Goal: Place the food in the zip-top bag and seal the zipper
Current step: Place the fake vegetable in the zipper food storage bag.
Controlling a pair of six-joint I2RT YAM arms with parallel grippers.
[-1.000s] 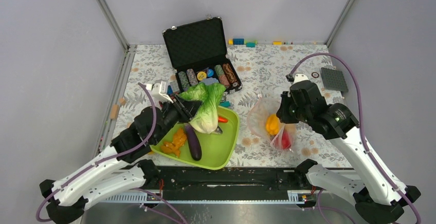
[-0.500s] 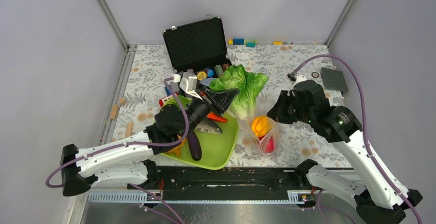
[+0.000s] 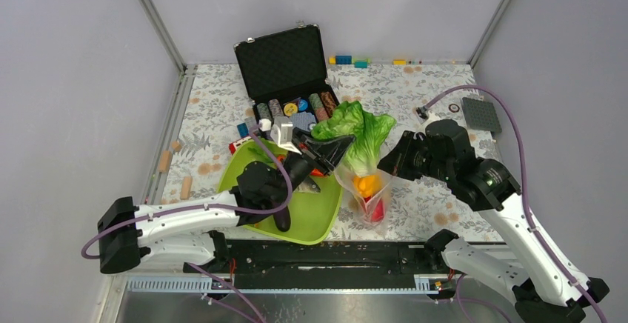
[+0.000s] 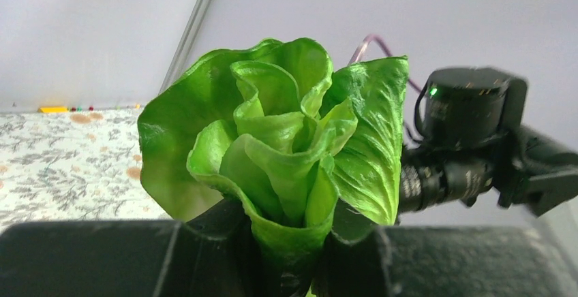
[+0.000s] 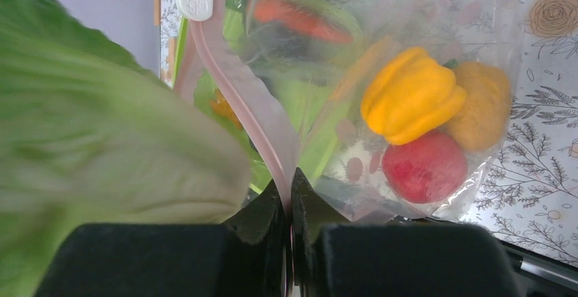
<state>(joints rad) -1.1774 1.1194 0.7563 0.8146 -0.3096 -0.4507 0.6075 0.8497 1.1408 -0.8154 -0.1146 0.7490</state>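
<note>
My left gripper (image 3: pixel 331 147) is shut on the base of the green lettuce (image 3: pixel 359 132) and holds it in the air over the mouth of the clear zip-top bag (image 3: pixel 368 182); the lettuce fills the left wrist view (image 4: pixel 286 147). My right gripper (image 3: pixel 391 164) is shut on the bag's pinkish zipper strip (image 5: pixel 238 86) and holds the bag lifted. Inside the bag are the yellow pepper (image 5: pixel 411 95), the red apple (image 5: pixel 424 167) and an orange fruit (image 5: pixel 482 106). The purple eggplant (image 3: pixel 282 220) and the orange carrot (image 3: pixel 318 171) lie on the lime-green tray (image 3: pixel 315 215).
An open black case (image 3: pixel 285 64) with striped poker chips (image 3: pixel 296 108) stands behind the tray. Small coloured blocks (image 3: pixel 352 61) lie along the back edge, and a dark grey plate (image 3: pixel 481 114) lies at the far right. Small blocks (image 3: pixel 241 134) lie left of the tray.
My left gripper has carried the lettuce from over the tray to the right, to above the bag's mouth. My right gripper has lifted the bag and moved it left toward the tray.
</note>
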